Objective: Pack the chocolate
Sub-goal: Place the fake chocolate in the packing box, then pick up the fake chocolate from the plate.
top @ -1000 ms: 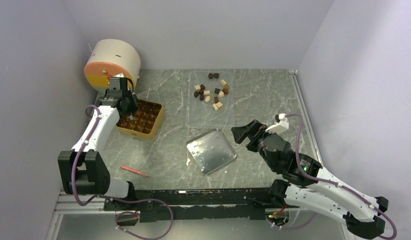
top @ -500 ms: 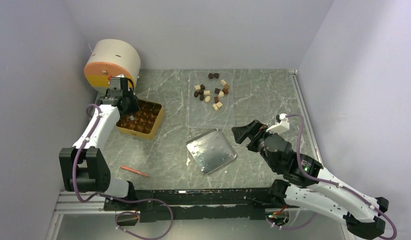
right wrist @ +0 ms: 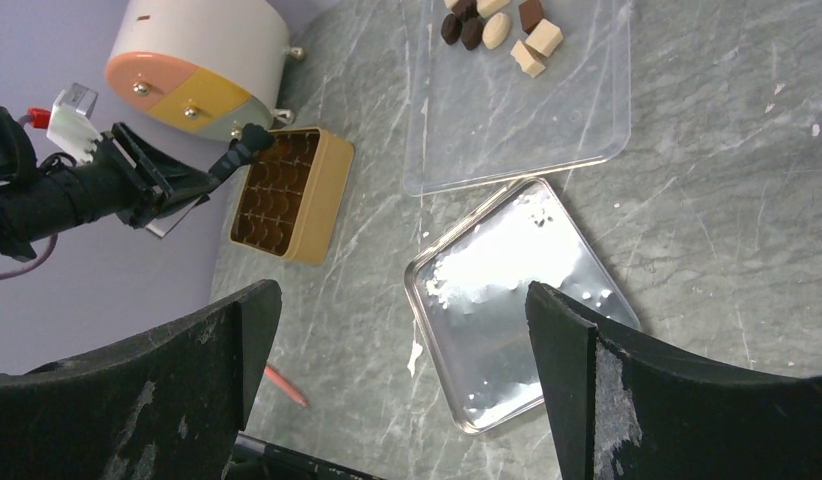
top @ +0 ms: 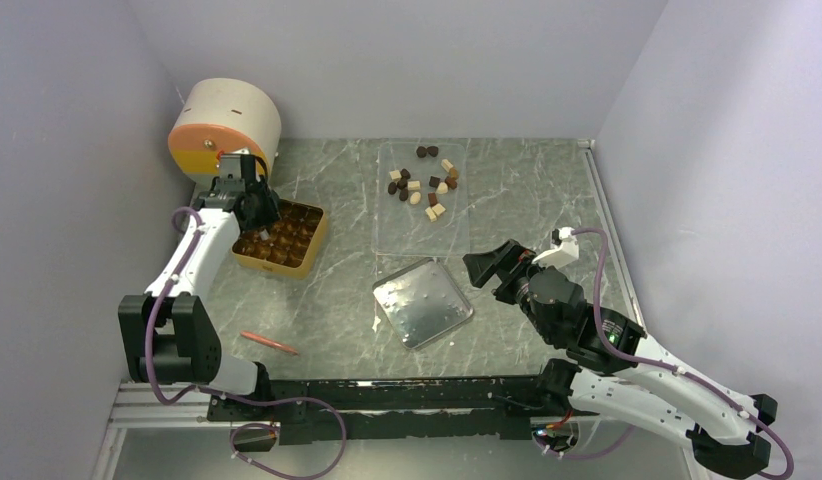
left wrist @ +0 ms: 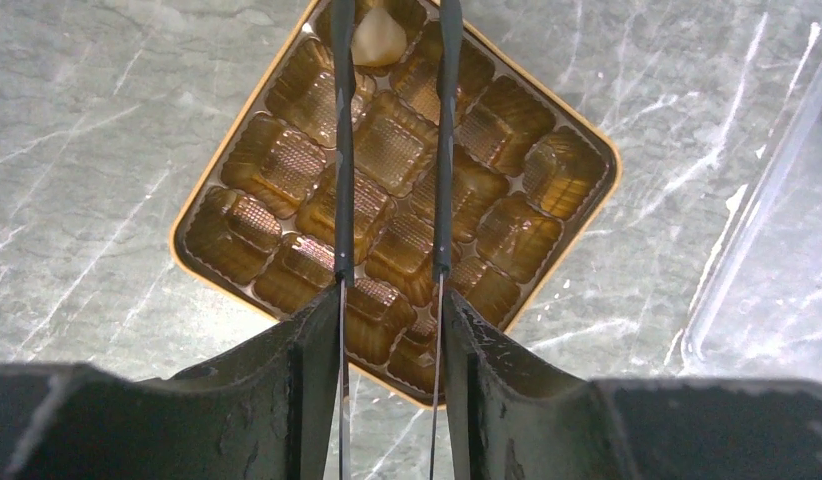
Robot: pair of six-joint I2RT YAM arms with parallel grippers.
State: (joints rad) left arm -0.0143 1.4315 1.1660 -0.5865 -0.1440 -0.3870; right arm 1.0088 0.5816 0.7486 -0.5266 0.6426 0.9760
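Note:
Several dark, brown and cream pieces of chocolate (top: 423,186) lie on a clear plastic sheet (top: 417,235) at the back middle, also seen in the right wrist view (right wrist: 497,25). The golden-tan compartment box (top: 283,237) sits at the left. My left gripper (top: 259,205) hovers over its far corner, its thin tongs open. One cream piece (left wrist: 377,40) rests in a corner compartment between the tong tips (left wrist: 395,18), with a gap on one side. The other compartments of the box (left wrist: 202,200) in view hold nothing. My right gripper (top: 484,268) hangs wide open and holds nothing (right wrist: 402,380).
A shiny metal lid (top: 423,301) lies in the middle, just left of the right gripper. A thin red-orange pen (top: 269,342) lies near the front left. A round cream and orange drum (top: 224,125) stands in the back left corner, right behind the box.
The left gripper has opened slightly over the box's far corner. The right arm has not moved.

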